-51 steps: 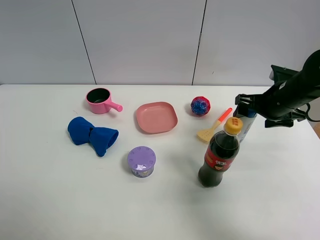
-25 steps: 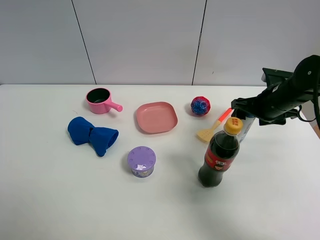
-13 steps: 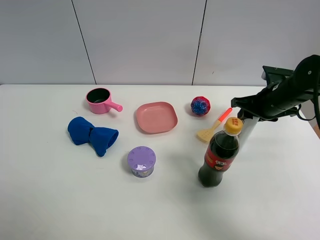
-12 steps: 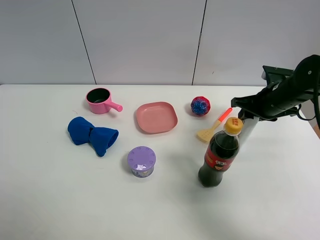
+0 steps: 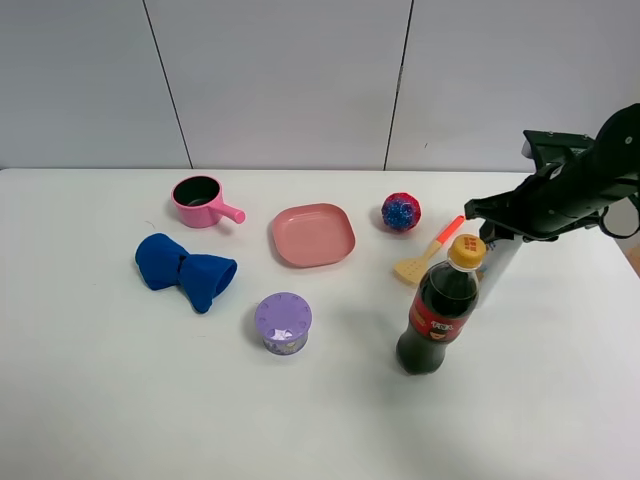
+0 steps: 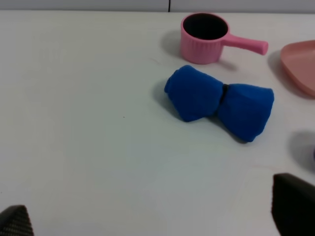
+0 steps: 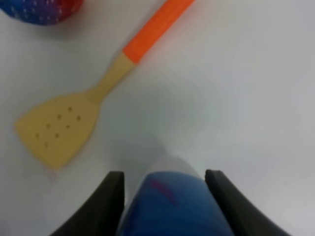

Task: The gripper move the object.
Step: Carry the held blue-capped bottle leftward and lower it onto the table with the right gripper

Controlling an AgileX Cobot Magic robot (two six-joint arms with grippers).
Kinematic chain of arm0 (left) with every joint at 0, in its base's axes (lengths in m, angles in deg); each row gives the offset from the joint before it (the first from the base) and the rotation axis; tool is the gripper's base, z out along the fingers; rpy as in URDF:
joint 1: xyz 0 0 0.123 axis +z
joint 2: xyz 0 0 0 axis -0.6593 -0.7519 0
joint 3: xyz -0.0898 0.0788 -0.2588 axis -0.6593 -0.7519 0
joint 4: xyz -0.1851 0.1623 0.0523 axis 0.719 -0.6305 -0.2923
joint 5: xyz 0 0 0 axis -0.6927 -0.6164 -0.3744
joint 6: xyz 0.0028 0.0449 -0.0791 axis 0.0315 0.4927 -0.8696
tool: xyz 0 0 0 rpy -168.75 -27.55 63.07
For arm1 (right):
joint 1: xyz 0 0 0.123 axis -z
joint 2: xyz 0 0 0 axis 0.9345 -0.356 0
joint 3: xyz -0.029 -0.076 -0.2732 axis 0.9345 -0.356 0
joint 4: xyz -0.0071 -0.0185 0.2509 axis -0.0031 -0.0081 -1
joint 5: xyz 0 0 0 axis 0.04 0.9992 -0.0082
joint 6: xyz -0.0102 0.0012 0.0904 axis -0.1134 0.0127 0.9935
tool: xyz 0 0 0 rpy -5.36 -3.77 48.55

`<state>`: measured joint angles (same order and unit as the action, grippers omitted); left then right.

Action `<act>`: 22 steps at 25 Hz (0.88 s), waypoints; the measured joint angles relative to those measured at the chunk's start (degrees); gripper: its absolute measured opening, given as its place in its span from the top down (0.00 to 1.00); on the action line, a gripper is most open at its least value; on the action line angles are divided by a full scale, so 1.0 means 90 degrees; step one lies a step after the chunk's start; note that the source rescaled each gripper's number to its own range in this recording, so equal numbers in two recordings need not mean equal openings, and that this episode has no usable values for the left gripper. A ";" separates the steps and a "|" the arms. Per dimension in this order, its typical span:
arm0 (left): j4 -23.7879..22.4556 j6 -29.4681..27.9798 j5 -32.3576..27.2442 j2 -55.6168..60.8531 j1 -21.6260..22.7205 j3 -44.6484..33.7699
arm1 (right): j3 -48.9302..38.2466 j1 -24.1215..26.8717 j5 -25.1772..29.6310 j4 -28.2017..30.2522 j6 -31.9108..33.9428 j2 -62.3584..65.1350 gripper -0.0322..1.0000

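The object, a small white bottle [image 5: 501,268], stands upright just behind and right of the dark cola bottle [image 5: 438,315]. Its top is inside my right gripper [image 5: 498,224], which is shut on it from above. In the right wrist view its blue cap [image 7: 172,206] fills the gap between the two dark fingers [image 7: 110,199]. I cannot tell whether its base touches the table. My left gripper [image 6: 152,219] is open and empty, with only its fingertips [image 6: 293,206] showing. It does not appear in the exterior high view.
A yellow spatula with an orange handle [image 5: 426,254] and a red-blue ball [image 5: 400,212] lie just left of the object. Further left are a pink plate [image 5: 313,235], a purple cup [image 5: 283,322], a blue cloth [image 5: 185,268] and a pink pot [image 5: 200,202].
My right arm has shifted and turned a little above the object, and its jaws stay around the object's top. More of the white body now shows below the gripper. Nothing else moved.
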<state>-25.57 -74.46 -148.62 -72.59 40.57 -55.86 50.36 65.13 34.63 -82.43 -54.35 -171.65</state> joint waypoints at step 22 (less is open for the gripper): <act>0.0000 0.0000 0.0000 0.0000 0.0000 0.0000 | 0.3405 -0.2516 0.0819 -0.0791 -0.1831 -0.0929 0.97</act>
<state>-25.57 -74.46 -148.62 -72.59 40.57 -55.86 81.00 42.49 42.01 -89.55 -70.83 -180.01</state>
